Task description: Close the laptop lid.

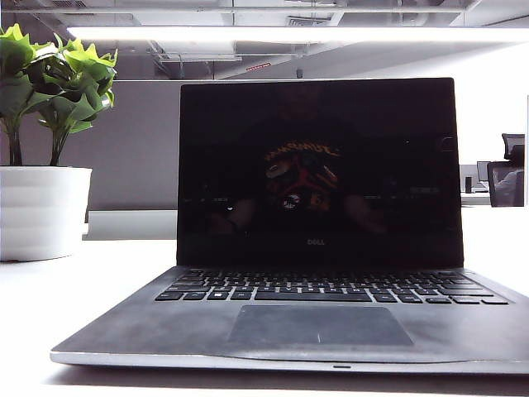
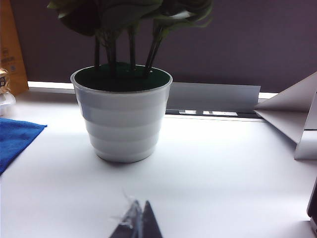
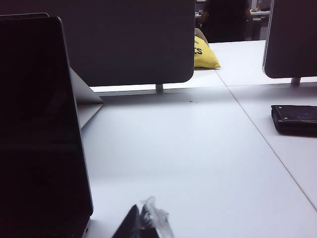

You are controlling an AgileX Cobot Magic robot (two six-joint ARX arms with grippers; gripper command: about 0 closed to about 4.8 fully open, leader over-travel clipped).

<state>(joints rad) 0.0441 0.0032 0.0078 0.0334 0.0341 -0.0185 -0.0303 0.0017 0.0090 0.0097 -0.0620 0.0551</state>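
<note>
The laptop sits open in the middle of the exterior view, with a black keyboard and a grey touchpad. Its lid stands upright, the glossy black screen facing the camera. Neither gripper shows in the exterior view. In the right wrist view the lid's dark screen face stands close beside my right gripper, which is shut on nothing. My left gripper is also shut and empty, over the white table in front of the plant pot. A dark edge shows at that view's border.
A white ribbed pot with a green plant stands left of the laptop. A blue cloth lies near it. A silver angled piece stands behind the laptop. A black flat object and a yellow bag lie to the right.
</note>
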